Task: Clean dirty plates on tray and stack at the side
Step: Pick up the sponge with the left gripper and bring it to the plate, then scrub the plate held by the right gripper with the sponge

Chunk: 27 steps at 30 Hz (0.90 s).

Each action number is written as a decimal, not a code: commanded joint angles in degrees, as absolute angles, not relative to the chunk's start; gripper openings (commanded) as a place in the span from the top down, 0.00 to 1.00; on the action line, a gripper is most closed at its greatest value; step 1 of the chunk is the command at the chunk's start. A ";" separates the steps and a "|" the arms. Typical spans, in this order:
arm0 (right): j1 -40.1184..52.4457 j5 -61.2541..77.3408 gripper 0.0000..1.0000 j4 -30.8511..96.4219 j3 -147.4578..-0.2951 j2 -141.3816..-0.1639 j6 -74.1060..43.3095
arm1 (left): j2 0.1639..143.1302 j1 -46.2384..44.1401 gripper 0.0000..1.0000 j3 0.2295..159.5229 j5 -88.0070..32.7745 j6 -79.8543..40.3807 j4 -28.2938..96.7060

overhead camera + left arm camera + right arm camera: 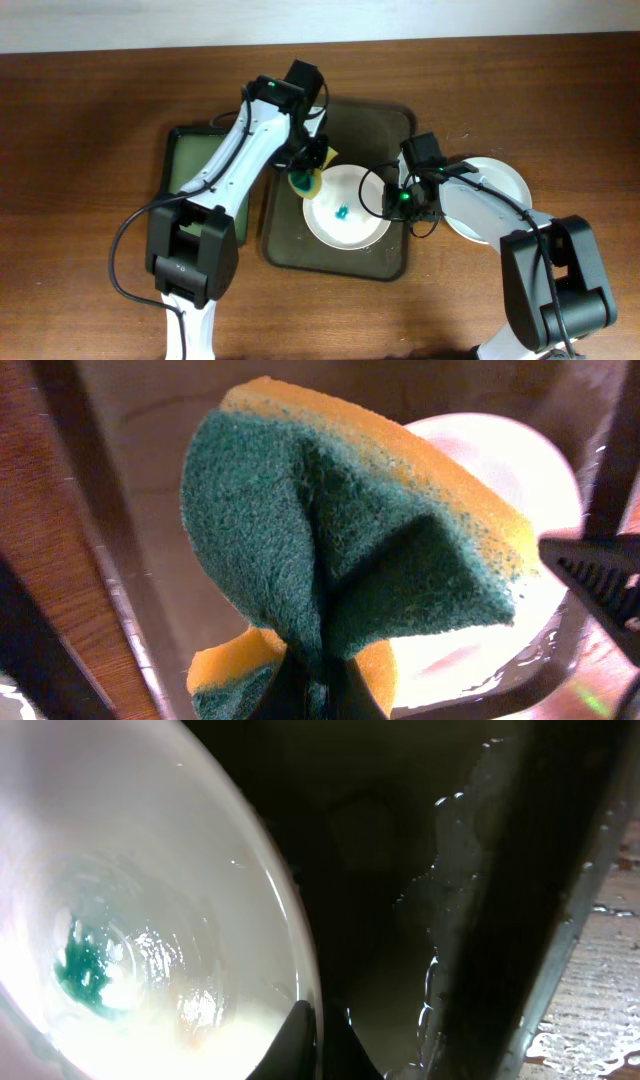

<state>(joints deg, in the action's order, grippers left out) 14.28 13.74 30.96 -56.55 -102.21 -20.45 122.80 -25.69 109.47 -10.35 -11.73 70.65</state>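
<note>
Since the smeared plate (350, 228) on the tray (375, 125) needs steadying, our right gripper (325, 1042) pinches its right rim. Our left gripper (315, 690) clamps the folded sponge (350, 540) just over its left edge. Our right arm hides the side stack (500, 180), so we cannot count it.

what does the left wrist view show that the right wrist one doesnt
Left wrist only: the green-and-yellow sponge, folded in the left gripper. Right wrist only: the teal smear and wet patches at the edge. Both: the white plate lying in the dark tray.
</note>
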 commanded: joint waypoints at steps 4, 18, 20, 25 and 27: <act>13.85 8.38 0.96 31.46 -56.05 -102.72 -21.54 | 126.26 -31.38 1.00 108.77 -13.65 -24.05 67.66; 13.85 9.21 0.96 31.88 -56.05 -102.72 -22.00 | 139.76 -33.43 1.00 110.32 0.45 -25.41 68.55; 13.80 9.19 0.96 32.18 -56.05 -102.72 -23.07 | 139.74 -31.29 1.00 112.40 9.02 -27.31 72.10; 13.80 9.19 0.96 32.34 -56.05 -102.72 -23.49 | 139.65 -25.93 1.00 114.85 20.67 -27.81 74.19; 13.80 9.19 0.96 32.34 -56.05 -102.72 -23.49 | 139.65 -25.21 1.00 114.85 16.67 -27.77 74.19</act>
